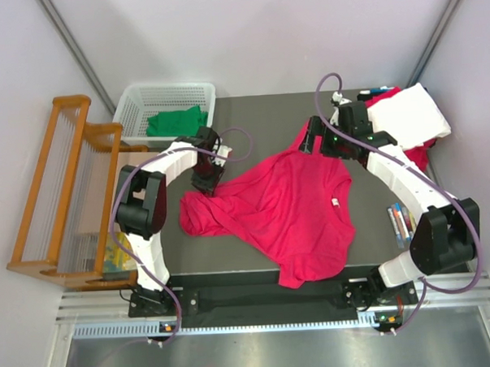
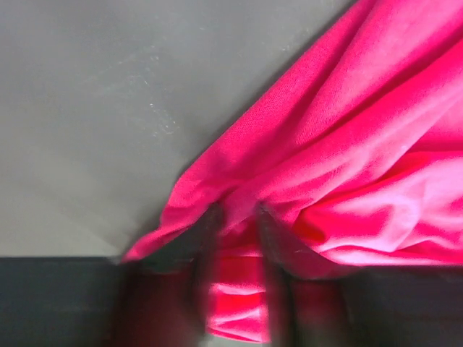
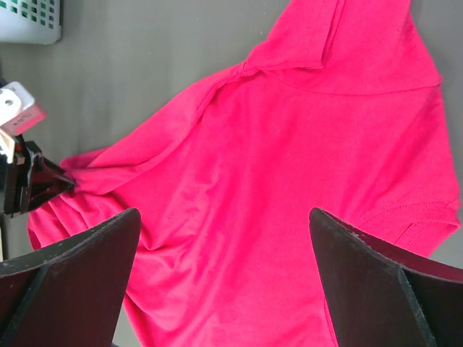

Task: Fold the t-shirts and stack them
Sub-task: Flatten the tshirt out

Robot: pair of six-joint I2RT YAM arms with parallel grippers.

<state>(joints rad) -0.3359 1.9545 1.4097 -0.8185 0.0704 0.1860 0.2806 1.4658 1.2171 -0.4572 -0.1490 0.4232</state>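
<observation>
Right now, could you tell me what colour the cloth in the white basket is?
The cloth in the basket is green, clearest in the top external view.

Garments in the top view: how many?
4: pink shirt spread mid-table; green one in the basket far left; white one far right; red one under it. Others may be hidden in that pile.

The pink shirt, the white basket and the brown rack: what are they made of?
The pink shirt looks like soft knit cloth, maybe cotton: matte, rumpled into folds. The white basket seems hard plastic, with a smooth rim and grid-holed walls. The brown rack looks like varnished wood, from its orange-brown sheen.
</observation>
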